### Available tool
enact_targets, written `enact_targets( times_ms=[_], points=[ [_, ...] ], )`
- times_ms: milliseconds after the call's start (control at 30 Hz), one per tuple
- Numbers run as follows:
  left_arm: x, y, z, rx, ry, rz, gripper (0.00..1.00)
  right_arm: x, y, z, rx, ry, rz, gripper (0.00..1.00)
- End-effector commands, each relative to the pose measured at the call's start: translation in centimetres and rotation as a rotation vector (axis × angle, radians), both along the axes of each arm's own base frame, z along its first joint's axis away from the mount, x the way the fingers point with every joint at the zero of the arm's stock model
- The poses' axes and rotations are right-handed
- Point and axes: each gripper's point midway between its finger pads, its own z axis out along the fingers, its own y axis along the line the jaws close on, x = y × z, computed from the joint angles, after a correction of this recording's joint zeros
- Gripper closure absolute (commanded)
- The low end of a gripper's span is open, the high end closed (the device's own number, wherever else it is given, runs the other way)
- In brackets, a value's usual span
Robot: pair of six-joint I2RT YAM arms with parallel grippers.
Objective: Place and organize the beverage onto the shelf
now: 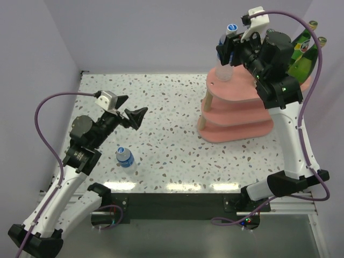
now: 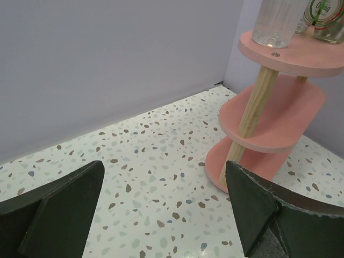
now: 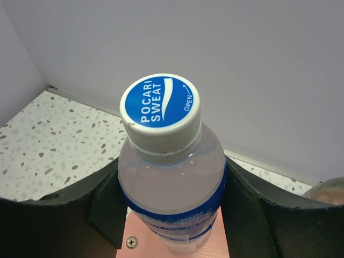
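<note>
The pink three-tier shelf (image 1: pixel 236 107) stands at the table's right. My right gripper (image 1: pixel 228 49) is shut on a clear blue-label bottle (image 3: pixel 172 177) with a white and blue cap (image 1: pixel 232 27). The bottle is upright at the left end of the top tier (image 3: pixel 145 244), its base (image 2: pixel 271 32) on the board. Two dark green bottles (image 1: pixel 302 54) with gold caps stand behind my right arm, at the shelf's right end. A second blue-label bottle (image 1: pixel 124 157) stands on the table near my left arm. My left gripper (image 1: pixel 131 114) hovers open and holds nothing.
In the left wrist view the shelf (image 2: pixel 269 123) and its wooden post (image 2: pixel 257 105) are ahead on the right, with a green-label bottle (image 2: pixel 325 16) on the top tier. Lavender walls close the back and left. A blurred round object (image 3: pixel 329 192) shows at the right wrist view's edge.
</note>
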Motion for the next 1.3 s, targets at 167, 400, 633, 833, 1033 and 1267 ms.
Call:
enact_targets(
  times_ms=[167, 400, 633, 833, 1033, 1267],
  points=[
    [-0.4, 0.6, -0.1, 0.008, -0.013, 0.022, 0.0, -0.8, -1.2, 6.2, 0.1, -0.2, -0.041, 0.63],
    [-0.5, 0.5, 0.0, 0.005, -0.013, 0.019, 0.0, -1.0, -1.5, 6.1, 0.106, -0.193, -0.046, 0.32],
    [-0.6, 0.6, 0.2, 0.004, -0.014, 0.022, 0.0, -1.3, -1.8, 6.6, 0.11, -0.206, -0.049, 0.19],
    [-0.6, 0.8, 0.6, 0.003, -0.011, 0.028, 0.0, -2.2, -2.1, 8.0, 0.11, -0.244, -0.05, 0.12],
    [-0.4, 1.7, 0.5, 0.005, 0.04, 0.082, 0.0, -4.1, -2.9, 10.2, 0.076, -0.315, -0.056, 0.06],
    [-0.1, 2.0, 0.3, -0.007, 0.156, 0.117, 0.0, -6.6, -3.3, 10.8, -0.003, -0.357, -0.025, 0.01]
  ],
)
